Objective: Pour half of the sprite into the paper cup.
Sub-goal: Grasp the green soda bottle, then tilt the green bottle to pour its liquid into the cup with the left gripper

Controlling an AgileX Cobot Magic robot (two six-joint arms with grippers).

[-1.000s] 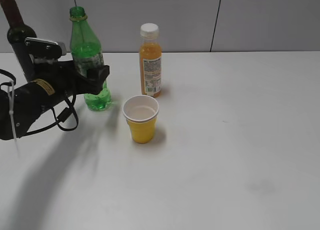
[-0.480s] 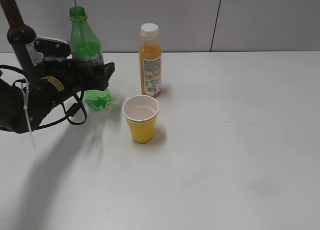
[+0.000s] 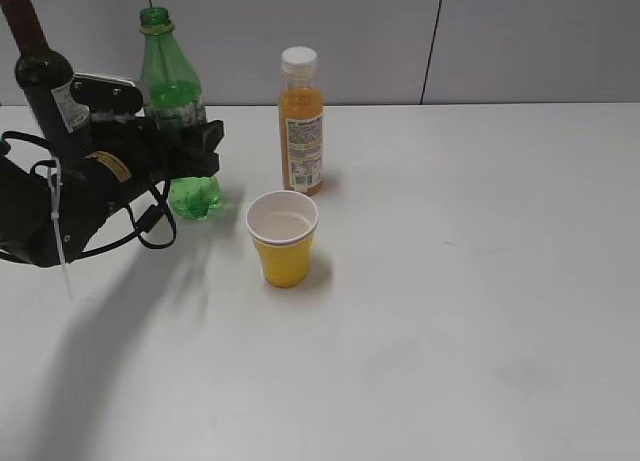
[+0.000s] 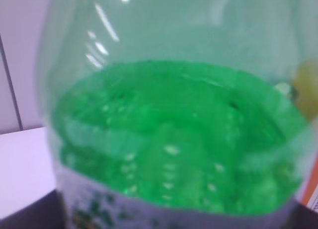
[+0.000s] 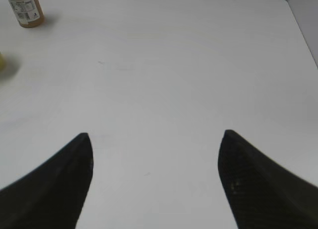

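The sprite (image 3: pixel 172 89), a green capless bottle, stands at the back left, its base (image 3: pixel 194 199) close to the table. My left gripper (image 3: pixel 190 146) is shut round its label band from the left. In the left wrist view the sprite (image 4: pixel 169 139) fills the frame, with green liquid above the label; the fingers are nearly hidden. The yellow paper cup (image 3: pixel 283 239) stands upright to the right of the bottle and nearer the front. My right gripper (image 5: pixel 155 139) is open and empty above bare table, out of the exterior view.
An orange juice bottle (image 3: pixel 301 121) with a white cap stands behind the cup; it also shows in the right wrist view (image 5: pixel 22 8). A dark wine bottle (image 3: pixel 40 71) stands behind my left arm. The white table (image 3: pixel 480 281) stretches to the right.
My left gripper has gone further round the sprite and closed on its label band. The bottle has shifted slightly left and up. The cup and the other bottles have not moved.
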